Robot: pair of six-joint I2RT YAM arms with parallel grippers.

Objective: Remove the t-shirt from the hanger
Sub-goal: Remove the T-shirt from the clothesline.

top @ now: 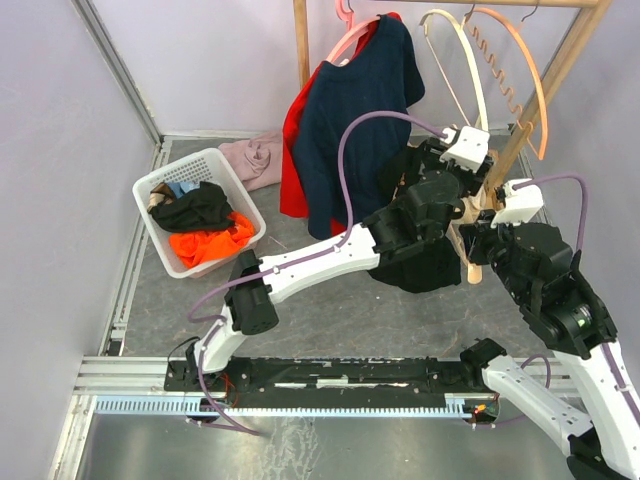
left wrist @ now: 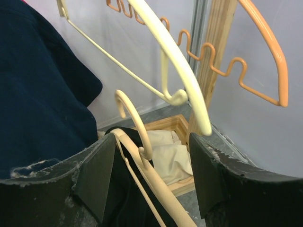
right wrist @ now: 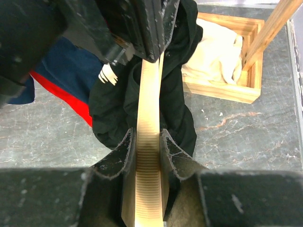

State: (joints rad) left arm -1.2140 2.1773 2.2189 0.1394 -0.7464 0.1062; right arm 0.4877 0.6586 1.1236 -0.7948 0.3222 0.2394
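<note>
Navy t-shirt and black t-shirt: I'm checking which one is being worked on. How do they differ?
The navy t-shirt hangs high on a pink hanger; the black t-shirt sags much lower. The navy one falls fairly flat; the black one is bunched. The beige hanger in the black t-shirt is clamped in the right gripper's jaws; no gripper holds the navy one. Both are dark.

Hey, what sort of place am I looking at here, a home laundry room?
Probably a robot test cell staged as a laundry corner, not a home: a wooden clothes rack, a white plastic laundry basket, and black-and-white robot arms bolted to an aluminium rail.
</note>
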